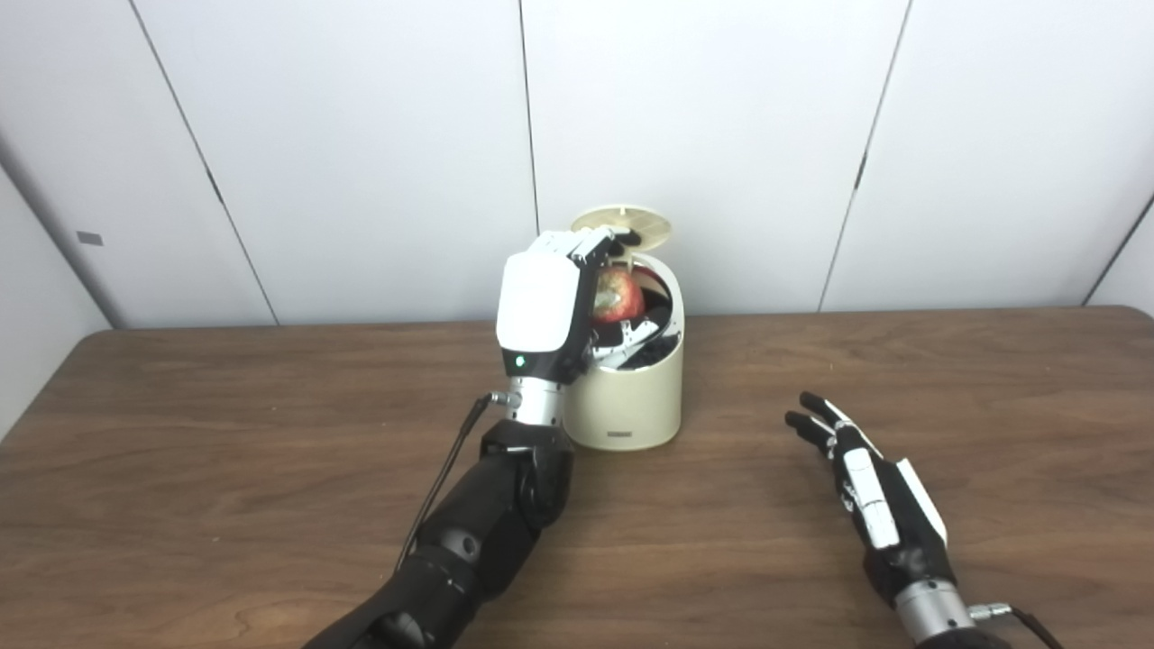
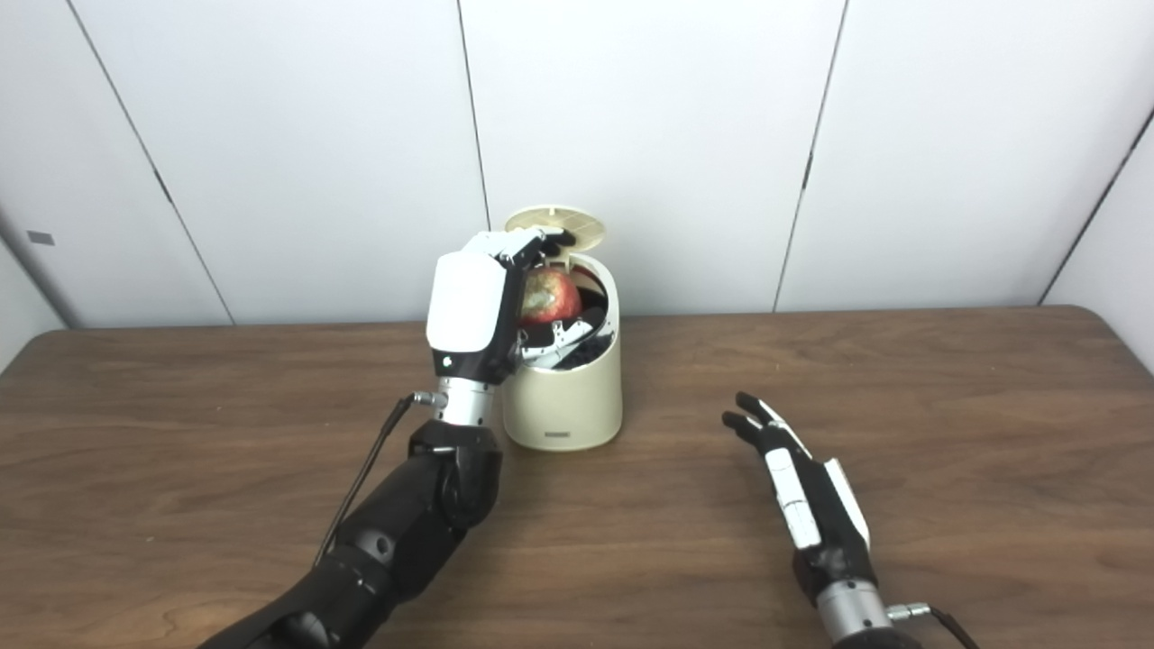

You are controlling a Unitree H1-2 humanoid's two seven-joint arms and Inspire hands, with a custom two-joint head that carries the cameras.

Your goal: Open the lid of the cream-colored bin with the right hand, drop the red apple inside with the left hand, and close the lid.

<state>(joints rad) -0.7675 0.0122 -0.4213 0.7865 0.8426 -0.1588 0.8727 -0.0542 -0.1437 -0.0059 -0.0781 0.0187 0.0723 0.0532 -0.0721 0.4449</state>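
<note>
The cream-colored bin (image 1: 631, 397) stands on the table near the back wall, its round lid (image 1: 624, 225) tipped up and open behind the rim. My left hand (image 1: 550, 311) is raised over the bin's mouth, opening to let go of the red apple (image 1: 617, 296), which sits at the level of the rim, over the opening. My right hand (image 1: 870, 491) rests low over the table to the right of the bin, open, fingers stretched toward the back, holding nothing.
The brown wooden table (image 1: 225, 469) spreads wide on both sides of the bin. White wall panels (image 1: 361, 135) rise directly behind the table's back edge. My left forearm (image 1: 487, 532) crosses the table in front of the bin.
</note>
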